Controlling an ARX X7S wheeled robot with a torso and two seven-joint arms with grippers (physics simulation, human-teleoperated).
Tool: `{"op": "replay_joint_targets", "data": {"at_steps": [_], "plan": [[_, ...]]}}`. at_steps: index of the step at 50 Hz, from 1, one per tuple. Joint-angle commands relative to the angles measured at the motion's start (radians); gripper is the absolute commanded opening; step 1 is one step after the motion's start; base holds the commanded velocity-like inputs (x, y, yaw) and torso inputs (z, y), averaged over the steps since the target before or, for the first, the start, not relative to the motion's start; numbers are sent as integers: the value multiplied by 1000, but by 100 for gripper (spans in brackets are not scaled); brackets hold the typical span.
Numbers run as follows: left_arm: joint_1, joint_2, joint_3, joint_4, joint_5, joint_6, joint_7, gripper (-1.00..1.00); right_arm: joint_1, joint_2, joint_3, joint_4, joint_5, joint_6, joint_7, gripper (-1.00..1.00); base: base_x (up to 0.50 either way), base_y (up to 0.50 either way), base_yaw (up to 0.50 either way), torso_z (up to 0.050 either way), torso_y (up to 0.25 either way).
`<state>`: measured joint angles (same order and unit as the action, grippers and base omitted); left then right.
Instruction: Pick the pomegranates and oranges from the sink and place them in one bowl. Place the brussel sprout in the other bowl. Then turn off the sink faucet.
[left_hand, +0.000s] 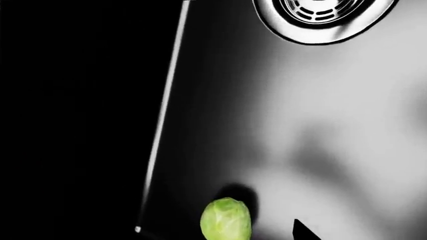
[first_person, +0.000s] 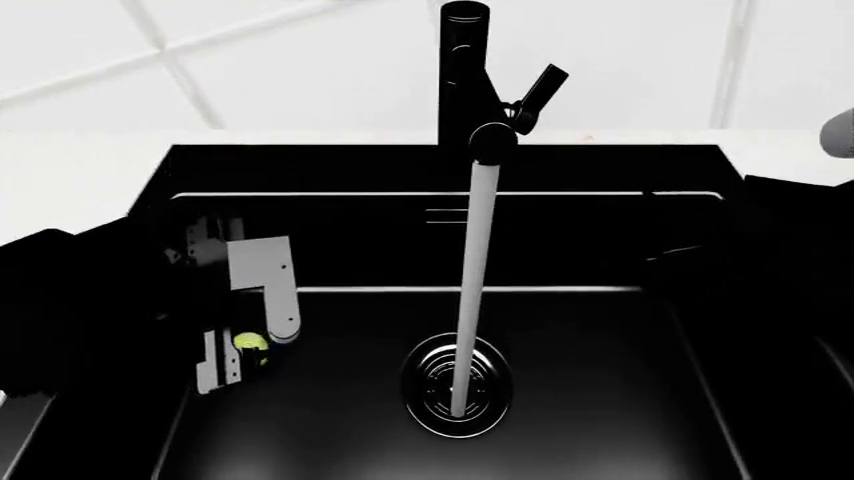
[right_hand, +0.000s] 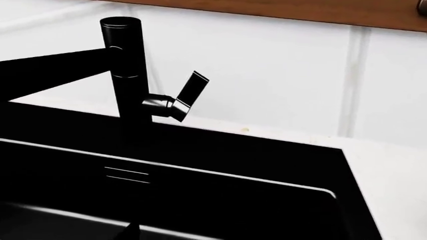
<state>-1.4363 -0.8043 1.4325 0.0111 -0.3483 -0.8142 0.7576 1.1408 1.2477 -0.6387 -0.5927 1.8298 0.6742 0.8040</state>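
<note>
The pale-green brussel sprout (left_hand: 225, 220) (first_person: 248, 342) rests on the floor of the black sink (first_person: 601, 400), near its left wall. My left gripper (first_person: 251, 336) is down in the basin, open, with the sprout between its fingers. One dark fingertip (left_hand: 303, 232) stands apart from the sprout. The black sink faucet (first_person: 463, 80) (right_hand: 123, 70) has its lever (first_person: 541, 92) (right_hand: 190, 92) tilted up, and water (first_person: 470, 290) runs into the drain (first_person: 454, 395). My right arm (first_person: 761, 260) hangs over the sink's right side, showing only one fingertip (right_hand: 127, 232). The pomegranates, the oranges and both bowls are out of view.
White counter (first_person: 80, 170) surrounds the sink, with a white tiled wall (first_person: 267, 50) behind the faucet. The ribbed drain (left_hand: 320, 17) lies some way from the sprout. The sink's left wall (left_hand: 163, 125) rises close beside the sprout.
</note>
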Motion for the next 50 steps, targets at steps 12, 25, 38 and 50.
{"op": "replay_joint_targets", "data": {"at_steps": [12, 25, 38, 50], "plan": [[72, 50, 60, -108, 50, 47, -19, 100, -42, -2, 0, 0, -27, -33, -17, 100, 0, 0, 0, 0, 0], [84, 62, 93, -159, 89, 58, -26, 100, -51, 0, 4, -4, -25, -42, -15, 100, 0, 0, 0, 0, 0], [89, 103, 82, -263, 105, 95, -50, 100, -61, -2, 7, -6, -29, -52, -16, 100, 0, 0, 0, 0, 0], [126, 130, 66, -308, 93, 124, -76, 100, -95, 17, 10, -13, -46, -79, -35, 100, 0, 0, 0, 0, 0]]}}
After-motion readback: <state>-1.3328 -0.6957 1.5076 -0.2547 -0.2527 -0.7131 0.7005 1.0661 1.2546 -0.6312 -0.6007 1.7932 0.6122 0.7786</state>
